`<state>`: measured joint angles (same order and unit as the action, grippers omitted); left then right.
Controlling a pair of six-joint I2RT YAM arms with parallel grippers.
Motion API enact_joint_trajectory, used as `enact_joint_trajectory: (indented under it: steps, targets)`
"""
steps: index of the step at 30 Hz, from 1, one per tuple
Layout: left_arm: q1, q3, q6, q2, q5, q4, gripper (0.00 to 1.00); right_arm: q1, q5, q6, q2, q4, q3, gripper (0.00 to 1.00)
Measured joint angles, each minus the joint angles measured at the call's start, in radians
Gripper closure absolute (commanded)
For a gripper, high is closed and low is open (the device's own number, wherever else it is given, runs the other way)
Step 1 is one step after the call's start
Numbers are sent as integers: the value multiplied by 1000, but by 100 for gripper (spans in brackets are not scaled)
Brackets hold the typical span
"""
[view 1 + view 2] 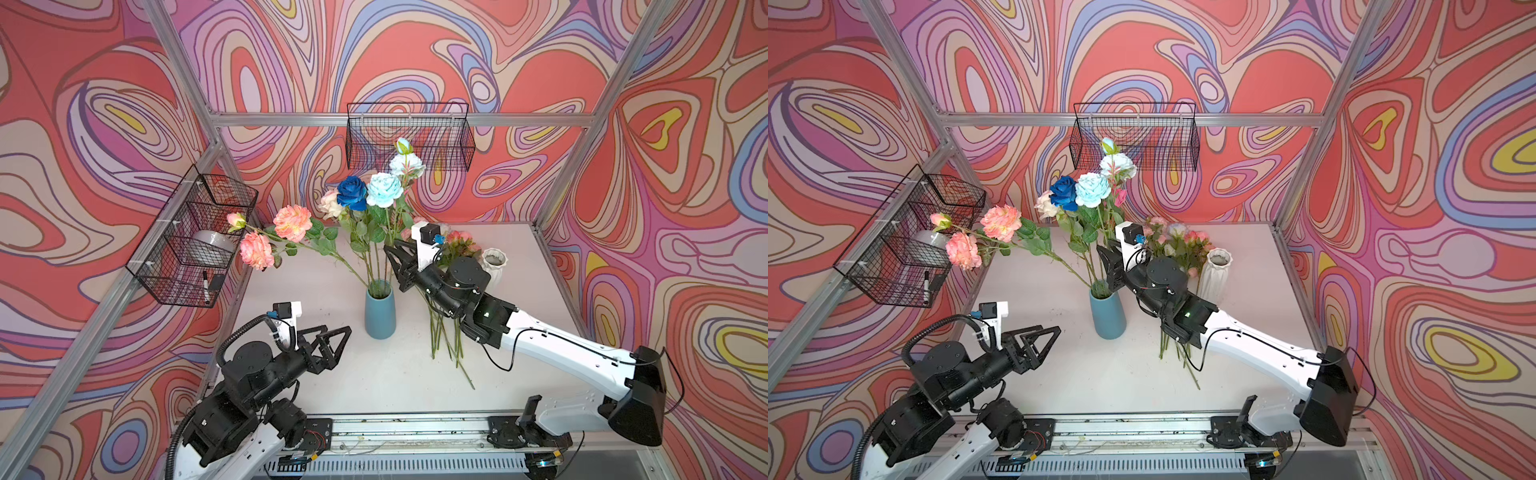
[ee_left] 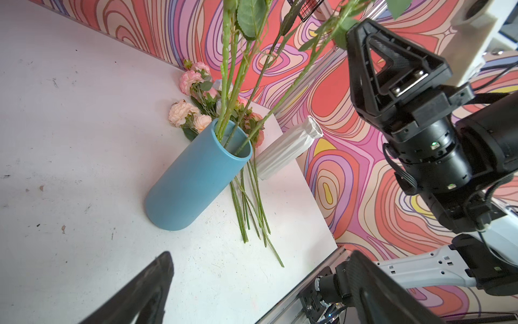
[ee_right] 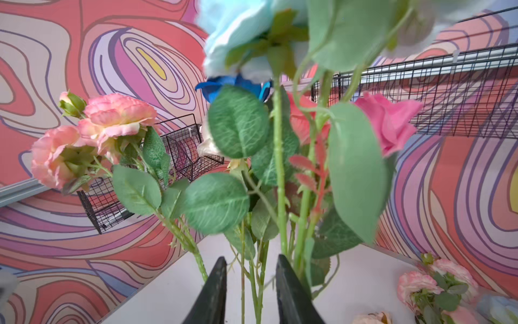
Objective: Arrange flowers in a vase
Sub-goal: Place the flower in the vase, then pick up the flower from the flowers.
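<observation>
Two partly opened fingers of the right gripper (image 3: 251,261) flank the green stems of the flowers (image 1: 384,189) standing in the blue vase (image 1: 380,311), clamping none. Left gripper (image 1: 336,334) is spread wide and empty above the table (image 1: 291,282). Loose blooms (image 1: 457,245) lie beside the white vase (image 1: 493,266).

Swirly pink-red walls (image 1: 124,83), aluminium frame (image 1: 282,119), 2 wire baskets (image 1: 409,137), white tabletop (image 1: 291,291).

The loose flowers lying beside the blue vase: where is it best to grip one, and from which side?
Likely a bare lower stem, from above, jaws across it. There the stems fan apart on the table; the blooms lie bunched by the white vase.
</observation>
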<state>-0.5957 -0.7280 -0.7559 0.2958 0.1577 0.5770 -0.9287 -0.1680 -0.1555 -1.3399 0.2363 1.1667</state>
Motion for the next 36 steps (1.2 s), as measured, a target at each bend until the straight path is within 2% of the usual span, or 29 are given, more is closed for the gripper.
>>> enact_joint_trajectory:
  steps: [3, 9, 15, 20, 26, 31, 34, 36]
  targets:
    - [0, 6, 0, 9, 3, -2, 2, 0, 27, -37, 45, -84, -24, 58]
    - [0, 24, 0, 10, 3, -6, 2, 0, 70, -106, 203, -262, -137, 56]
    - [0, 39, 0, 10, 3, -15, 2, 3, 33, -205, 274, -435, -251, 61]
    - [0, 53, -2, 10, 3, -26, 2, 71, 29, -279, 152, -558, -318, 67]
    - [0, 57, -5, 10, 7, -27, 2, 199, 25, -306, -65, -602, -341, 71]
    - [0, 63, -8, 5, 9, -27, 2, 233, -6, -298, -209, -621, -304, 72]
    - [0, 70, -9, -1, 10, -27, 2, 241, -21, -298, -246, -628, -285, 72]
    - [0, 75, -10, -8, 10, -27, 2, 243, -27, -298, -252, -634, -282, 75]
